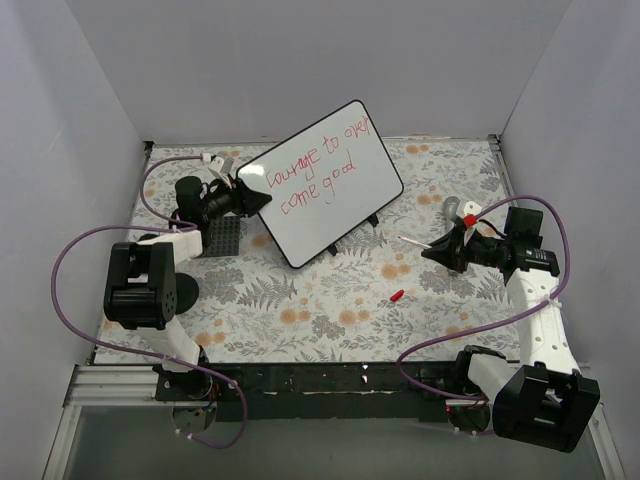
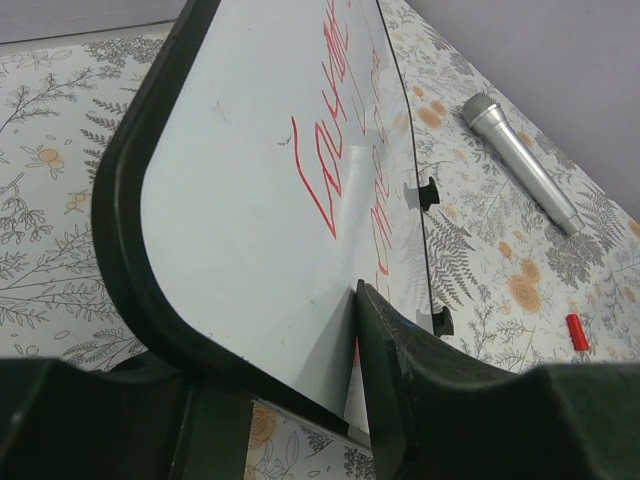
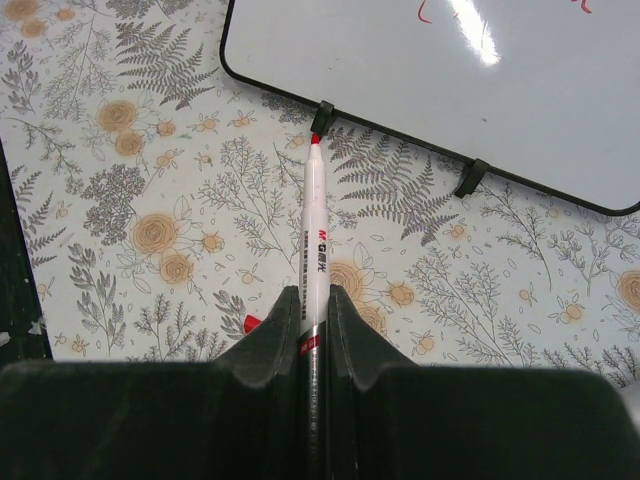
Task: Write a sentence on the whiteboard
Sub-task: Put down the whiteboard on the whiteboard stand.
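Writing stage apparently complete: sentence (image 1: 318, 165) covers whiteboard (image 1: 330, 222), propped rear centre. Right gripper (image 3: 317, 300) clamps marker (image 3: 317, 220), clear of board; left gripper (image 1: 258, 196) straddles its corner, grip unclear. Next, probably: recapping with cap (image 1: 397, 296)

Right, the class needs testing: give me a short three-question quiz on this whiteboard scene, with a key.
1. True or false: the marker in the right gripper is capped.
2. The sentence on the whiteboard is written in: A blue, B red, C green.
3. Which small red thing lies loose on the floral mat?
Key: 1 false, its red tip is bare; 2 B; 3 the red cap.
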`<action>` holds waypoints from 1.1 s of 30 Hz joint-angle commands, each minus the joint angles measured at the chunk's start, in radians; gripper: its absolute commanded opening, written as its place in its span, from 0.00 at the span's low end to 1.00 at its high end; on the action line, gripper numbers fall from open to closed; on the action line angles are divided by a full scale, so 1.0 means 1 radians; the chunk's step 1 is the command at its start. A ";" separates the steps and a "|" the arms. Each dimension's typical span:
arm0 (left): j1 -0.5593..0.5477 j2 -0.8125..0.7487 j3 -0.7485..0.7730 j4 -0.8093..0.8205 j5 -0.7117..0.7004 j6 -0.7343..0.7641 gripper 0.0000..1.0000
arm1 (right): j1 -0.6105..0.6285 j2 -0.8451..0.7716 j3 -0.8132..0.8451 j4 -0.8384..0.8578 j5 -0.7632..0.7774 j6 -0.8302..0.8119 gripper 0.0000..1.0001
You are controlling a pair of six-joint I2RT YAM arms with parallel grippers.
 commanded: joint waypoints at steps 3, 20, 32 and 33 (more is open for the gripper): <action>0.003 -0.047 -0.053 0.080 -0.056 0.144 0.40 | -0.002 0.003 0.004 0.013 -0.007 0.002 0.01; 0.003 -0.076 -0.068 0.106 -0.106 0.128 0.64 | -0.002 0.006 0.004 0.012 -0.005 0.002 0.01; 0.003 -0.110 -0.078 0.107 -0.130 0.118 0.87 | -0.003 0.005 0.006 0.010 -0.008 -0.001 0.01; 0.003 -0.113 -0.079 0.106 -0.135 0.116 0.89 | -0.002 0.005 0.007 0.010 -0.008 -0.002 0.01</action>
